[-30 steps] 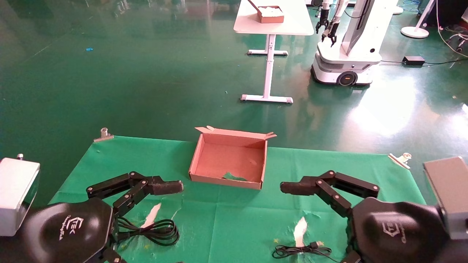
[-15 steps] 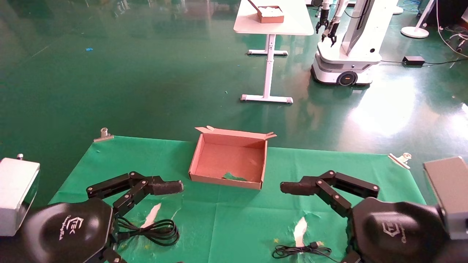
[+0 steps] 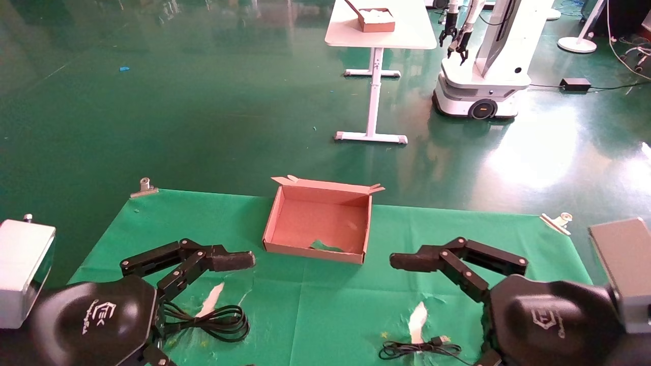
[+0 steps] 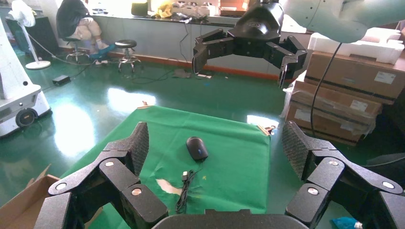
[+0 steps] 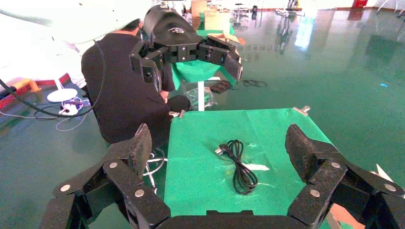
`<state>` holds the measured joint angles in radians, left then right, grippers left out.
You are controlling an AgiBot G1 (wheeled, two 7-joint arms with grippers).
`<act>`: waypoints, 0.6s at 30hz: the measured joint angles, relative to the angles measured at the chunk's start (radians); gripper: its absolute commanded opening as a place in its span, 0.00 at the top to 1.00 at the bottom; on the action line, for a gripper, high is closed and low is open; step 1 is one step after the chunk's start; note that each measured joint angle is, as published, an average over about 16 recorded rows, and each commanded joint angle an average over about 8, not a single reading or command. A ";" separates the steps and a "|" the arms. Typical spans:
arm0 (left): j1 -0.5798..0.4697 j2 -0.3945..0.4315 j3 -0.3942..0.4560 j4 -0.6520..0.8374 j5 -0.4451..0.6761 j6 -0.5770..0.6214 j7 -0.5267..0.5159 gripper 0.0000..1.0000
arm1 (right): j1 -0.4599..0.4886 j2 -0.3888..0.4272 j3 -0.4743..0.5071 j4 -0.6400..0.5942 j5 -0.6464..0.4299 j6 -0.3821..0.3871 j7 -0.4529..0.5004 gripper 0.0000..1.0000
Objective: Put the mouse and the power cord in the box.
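head view: one box, one power cord, one mouse, two tools, left tool and right tool, both spread wide, empty

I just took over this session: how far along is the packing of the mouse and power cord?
Nothing is packed yet. The box holds neither item. The power cord lies coiled on the green cloth by the left gripper, and the mouse sits on the cloth with its cable. The left gripper and right gripper are both open, holding nothing. Both picks and placements remain.
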<state>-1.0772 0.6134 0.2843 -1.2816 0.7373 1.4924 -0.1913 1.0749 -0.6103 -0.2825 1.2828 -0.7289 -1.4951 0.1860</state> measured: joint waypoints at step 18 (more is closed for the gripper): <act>-0.117 -0.011 0.174 -0.046 0.402 0.029 -0.113 0.00 | -0.005 0.055 -0.103 0.036 -0.316 0.072 0.036 0.00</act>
<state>-1.1939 0.6021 0.4578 -1.3277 1.1395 1.5212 -0.3046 1.0700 -0.5551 -0.3857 1.3186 -1.0447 -1.4234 0.2216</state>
